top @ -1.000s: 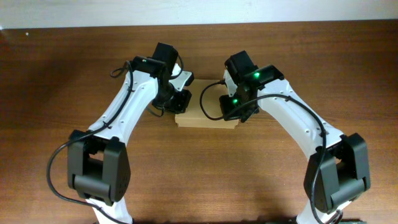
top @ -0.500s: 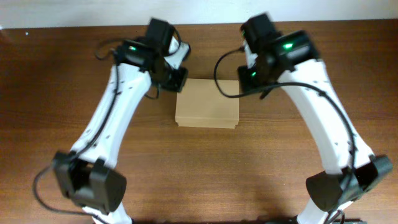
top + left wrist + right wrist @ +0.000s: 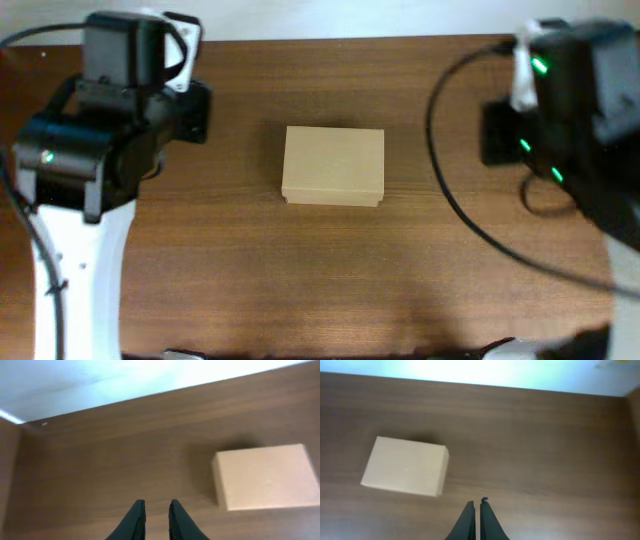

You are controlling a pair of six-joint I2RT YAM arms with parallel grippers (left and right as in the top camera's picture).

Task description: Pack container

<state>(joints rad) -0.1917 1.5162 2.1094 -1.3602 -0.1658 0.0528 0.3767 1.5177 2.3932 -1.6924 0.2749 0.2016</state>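
The container point(image 3: 333, 165) is a plain tan cardboard box lying in the middle of the table with its flap lid down. It also shows at the right of the left wrist view point(image 3: 262, 476) and at the left of the right wrist view point(image 3: 404, 466). My left gripper point(image 3: 156, 502) hangs high above bare wood to the box's left, its fingers a narrow gap apart and holding nothing. My right gripper point(image 3: 475, 502) hangs to the box's right, its fingers almost together and empty. Overhead, both arms' bodies hide the fingers.
The brown wooden table point(image 3: 330, 280) ends at a pale wall point(image 3: 350, 15) along the far side. The left arm point(image 3: 100, 140) and the right arm point(image 3: 575, 110) loom large near the camera at the two sides.
Both arms have lifted off the box and swung outward and up toward the camera, left arm to the left, right arm to the right. The box has stayed put, lid down.
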